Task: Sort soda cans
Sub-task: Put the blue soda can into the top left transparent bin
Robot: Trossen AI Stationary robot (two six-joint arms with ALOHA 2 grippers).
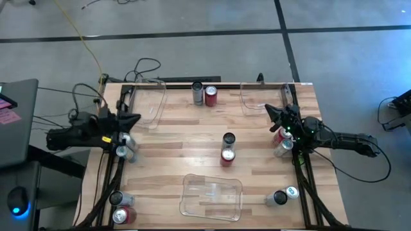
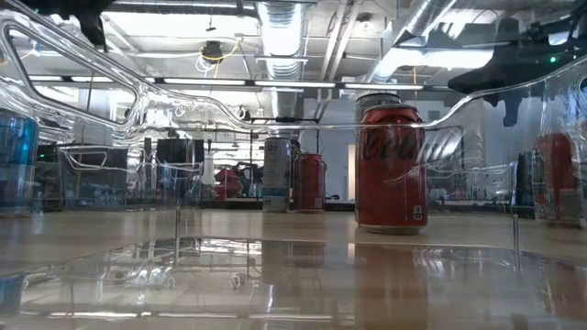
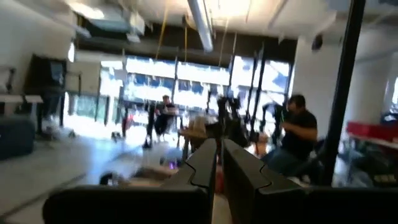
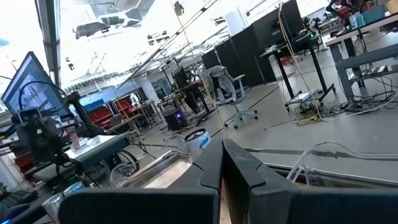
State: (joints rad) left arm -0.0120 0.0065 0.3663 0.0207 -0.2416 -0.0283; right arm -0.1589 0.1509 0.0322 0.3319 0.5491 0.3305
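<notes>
My two arms are dark. The table (image 1: 192, 138) is pale striped wood. On it I see red cans (image 1: 210, 96) with silver tops, a dark grey can (image 1: 228, 139), and clear bins (image 1: 210, 196).

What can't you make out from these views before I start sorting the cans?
- Cans under the left gripper and right gripper: the arms partly cover them in the high view, so colours stay uncertain.
- Near bin: its clear walls distort the low view; the red can hides the can behind it.
- Left wrist view: blurred, no cans visible.
</notes>
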